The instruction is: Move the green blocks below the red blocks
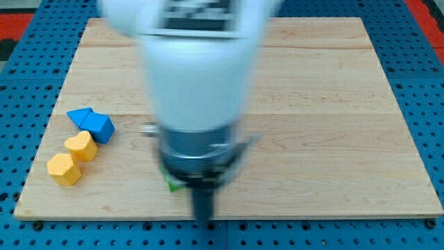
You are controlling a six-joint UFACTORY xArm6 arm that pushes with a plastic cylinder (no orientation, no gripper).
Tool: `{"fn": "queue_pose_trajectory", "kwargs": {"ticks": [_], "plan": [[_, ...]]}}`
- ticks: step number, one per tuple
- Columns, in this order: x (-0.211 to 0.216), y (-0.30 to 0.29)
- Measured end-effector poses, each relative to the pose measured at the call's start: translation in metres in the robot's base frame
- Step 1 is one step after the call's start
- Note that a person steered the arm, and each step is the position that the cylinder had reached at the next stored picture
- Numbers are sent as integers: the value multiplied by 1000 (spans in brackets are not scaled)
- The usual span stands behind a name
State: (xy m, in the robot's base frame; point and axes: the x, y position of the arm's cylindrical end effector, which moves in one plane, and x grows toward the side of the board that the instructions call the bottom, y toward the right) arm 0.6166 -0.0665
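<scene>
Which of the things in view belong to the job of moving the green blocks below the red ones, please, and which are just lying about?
Job:
- green block, only a sliver showing under the arm
- my tip, just right of it
- red blocks: none visible

Lying about:
- blue blocks
- yellow blocks

No text, number or brand can be read anywhere. The arm [198, 69] carries a dark label [196, 15] with pale marks at the view's top, but it is blurred past reading and cut by the edge. The tabletop [333, 104] and the blocks bear no lettering.
</scene>
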Motion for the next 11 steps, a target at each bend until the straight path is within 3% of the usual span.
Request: {"fn": "queue_pose_trajectory", "kwargs": {"ticks": [1, 2, 3, 4, 5, 6, 7, 8, 11], "plan": [[-27, -38], [-47, -20], [-47, 3], [-31, -26], [-23, -3], [-82, -5], [-101, 14], [-70, -23], [-68, 93]]}}
